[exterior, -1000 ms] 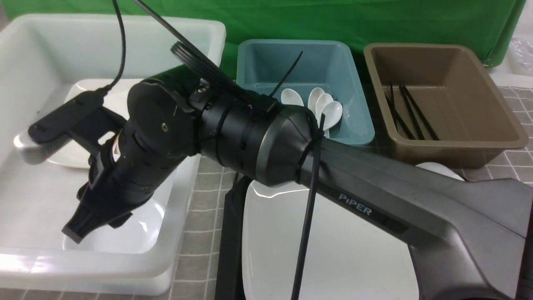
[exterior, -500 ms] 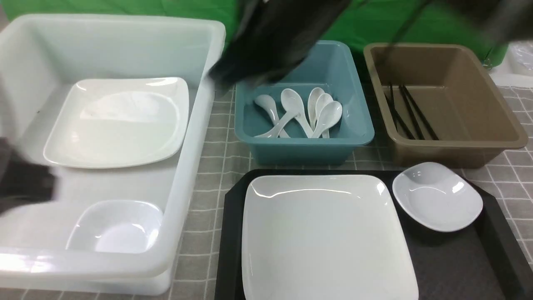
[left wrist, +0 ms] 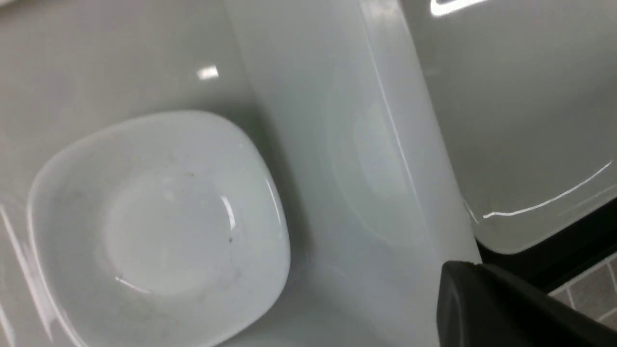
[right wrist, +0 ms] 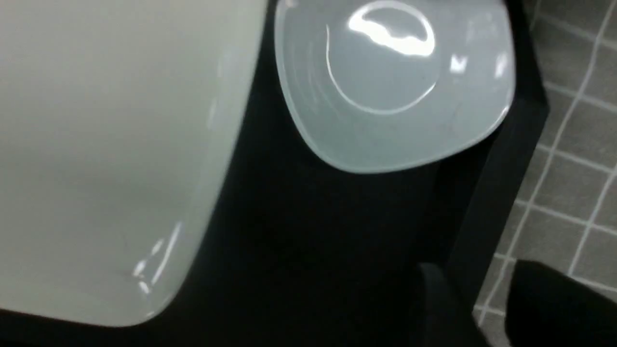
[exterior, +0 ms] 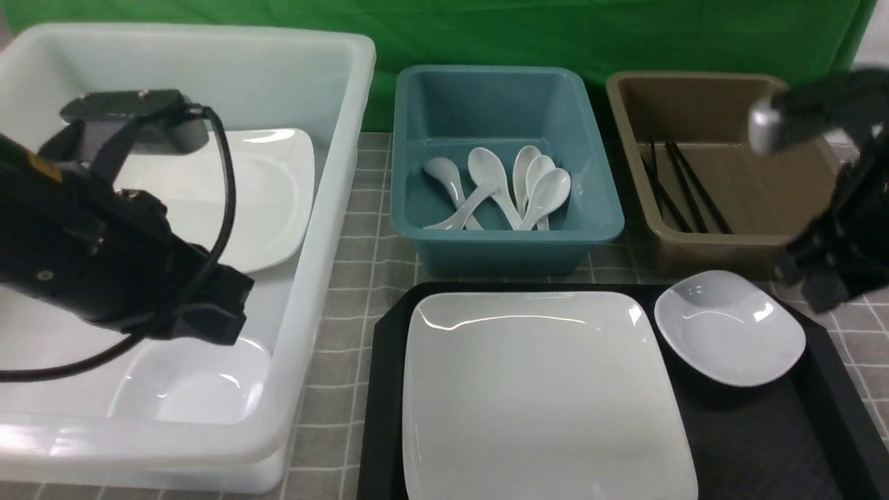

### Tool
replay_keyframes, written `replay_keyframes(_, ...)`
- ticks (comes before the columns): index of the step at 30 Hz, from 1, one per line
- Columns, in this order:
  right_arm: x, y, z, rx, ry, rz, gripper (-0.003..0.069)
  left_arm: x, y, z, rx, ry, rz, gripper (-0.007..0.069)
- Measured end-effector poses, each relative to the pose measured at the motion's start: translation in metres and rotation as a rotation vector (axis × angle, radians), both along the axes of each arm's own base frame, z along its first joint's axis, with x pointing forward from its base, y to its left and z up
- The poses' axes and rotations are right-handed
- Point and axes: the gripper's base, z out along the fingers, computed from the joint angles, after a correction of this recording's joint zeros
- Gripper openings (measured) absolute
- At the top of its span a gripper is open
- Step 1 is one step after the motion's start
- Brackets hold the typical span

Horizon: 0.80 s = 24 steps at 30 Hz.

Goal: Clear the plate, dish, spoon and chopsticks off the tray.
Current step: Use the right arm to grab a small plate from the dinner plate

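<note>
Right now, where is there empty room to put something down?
Bare tray lies right of the plate, on the near side of the dish. A cloth strip runs between the white bin and the tray. The blue tub is crowded with spoons.

Plate left of dish, on tray
</note>
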Motion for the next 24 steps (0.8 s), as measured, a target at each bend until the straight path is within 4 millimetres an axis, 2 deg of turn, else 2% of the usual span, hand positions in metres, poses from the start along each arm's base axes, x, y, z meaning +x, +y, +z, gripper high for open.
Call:
replay_keyframes(4, 0.005, 0.002, -0.055, 0.0, 0.008, 0.065, 0.0456, 0.002, 0.0, 0.001, -0.001, -0.031, -0.007, 0.0001)
replay_keyframes(6, 0.009, 0.007, -0.07, -0.002, 0.01, 0.106, 0.0517, 0.003, 0.0, 0.001, 0.0, -0.038, -0.009, 0.0001)
replay_keyframes(9, 0.016, 0.018, -0.088, -0.003, 0.005, 0.166, 0.0568, 0.004, 0.0, 0.001, 0.004, -0.045, -0.014, 0.0001)
replay_keyframes(13, 0.023, 0.027, -0.104, -0.004, -0.004, 0.223, 0.057, 0.008, -0.001, 0.0, 0.016, -0.084, -0.049, 0.0001)
replay_keyframes(18, 0.033, 0.03, -0.122, -0.017, -0.019, 0.252, 0.0552, 0.014, -0.009, -0.001, -0.019, -0.134, -0.13, 0.0001)
replay_keyframes(22, 0.036, 0.031, -0.128, -0.017, -0.024, 0.258, 0.0482, 0.016, -0.027, -0.011, -0.005, -0.111, -0.223, 0.0001)
replay_keyframes(24, 0.037, 0.031, -0.13, -0.017, -0.026, 0.259, 0.0406, 0.015, -0.036, -0.016, 0.014, -0.098, -0.264, 0.0001)
